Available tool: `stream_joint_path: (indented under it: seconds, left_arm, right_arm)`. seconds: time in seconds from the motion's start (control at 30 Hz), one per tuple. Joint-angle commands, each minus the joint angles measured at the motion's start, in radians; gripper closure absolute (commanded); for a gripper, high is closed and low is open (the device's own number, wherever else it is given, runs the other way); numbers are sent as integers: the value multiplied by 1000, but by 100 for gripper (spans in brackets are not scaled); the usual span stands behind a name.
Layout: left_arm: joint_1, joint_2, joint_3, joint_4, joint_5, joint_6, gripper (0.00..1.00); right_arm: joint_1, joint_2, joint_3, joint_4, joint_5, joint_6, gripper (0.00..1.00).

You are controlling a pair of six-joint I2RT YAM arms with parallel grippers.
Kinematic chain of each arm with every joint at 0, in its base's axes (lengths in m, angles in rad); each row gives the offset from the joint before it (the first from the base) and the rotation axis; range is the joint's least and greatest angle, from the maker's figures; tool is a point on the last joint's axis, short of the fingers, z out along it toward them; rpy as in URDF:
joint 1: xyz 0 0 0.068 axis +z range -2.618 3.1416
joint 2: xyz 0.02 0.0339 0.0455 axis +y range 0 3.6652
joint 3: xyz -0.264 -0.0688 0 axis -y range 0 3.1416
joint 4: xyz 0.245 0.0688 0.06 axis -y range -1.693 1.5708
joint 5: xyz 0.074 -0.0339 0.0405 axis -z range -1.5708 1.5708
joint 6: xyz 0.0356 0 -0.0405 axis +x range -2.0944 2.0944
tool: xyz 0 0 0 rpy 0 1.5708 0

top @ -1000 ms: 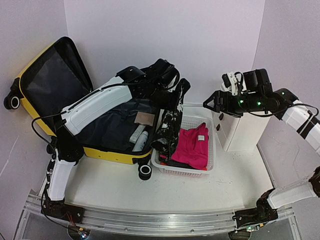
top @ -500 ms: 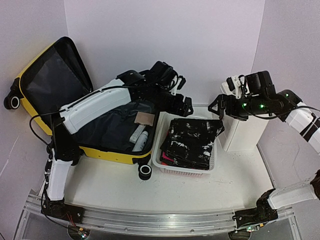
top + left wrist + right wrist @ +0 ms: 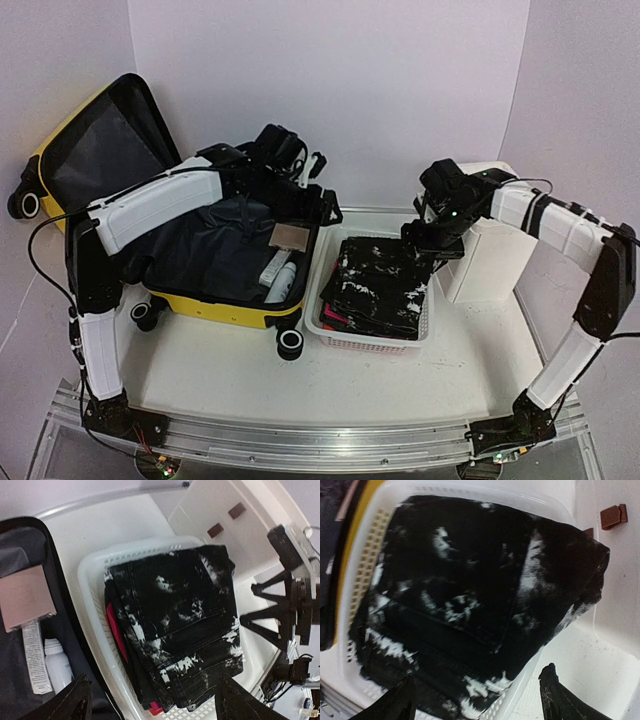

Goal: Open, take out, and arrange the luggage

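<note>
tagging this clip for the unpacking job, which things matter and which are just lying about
Belongs to the job:
luggage
black-and-white jeans
pink garment
basket
brown box
white tube
white bottle

Probably just there:
white cabinet
table

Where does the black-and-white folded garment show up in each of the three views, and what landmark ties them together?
Top external: the black-and-white garment lies centre-right, on top in the basket.
Left wrist: it fills the middle of the picture.
Right wrist: it fills most of the frame.
Shared landmark: the white perforated basket holding it, its rim visible in all three views.
</note>
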Motion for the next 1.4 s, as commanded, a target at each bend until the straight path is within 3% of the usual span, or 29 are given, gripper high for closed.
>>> stream_joint_path:
  seconds: [0.0, 0.1, 0.27, 0.47, 0.73, 0.93, 1.07, 1.13, 1.17, 1.27, 1.37]
  left_arm:
    - [-12, 10, -26, 47, 53, -2, 16]
    - [-12, -12, -81, 58, 49, 1, 16]
    - [-11, -60, -183, 76, 11, -5, 16]
    - [-3, -100, -269, 101, 4, -22, 16]
    - [9, -144, -321, 113, -26, -22, 15]
    - [12, -159, -339, 117, -38, -23, 15]
    - [12, -184, -363, 118, -52, -13, 13]
    - [13, -188, -369, 120, -59, -1, 12]
    - [13, -189, -369, 119, -61, 3, 12]
    - [14, -204, -376, 119, -69, 1, 11]
    - [15, -206, -374, 122, -81, 9, 10]
  right_arm:
    - [0, 88, 87, -29, 245, 64, 17]
    - [-13, 171, 120, 15, 255, 80, 23]
    - [-41, 253, 168, 84, 242, 93, 53]
    - [-43, 375, 199, 125, 196, 104, 55]
    - [-3, 488, 112, 222, 96, 152, 56]
    - [-22, 399, 138, 194, 128, 68, 50]
    - [-31, 336, 116, 172, 29, -24, 31]
    - [-27, 333, 106, 150, -40, -87, 29]
    - [-4, 314, 100, 139, -20, -128, 28]
    - [81, 223, 95, 73, 38, -208, 8]
    - [89, 167, 106, -104, 73, -168, 5]
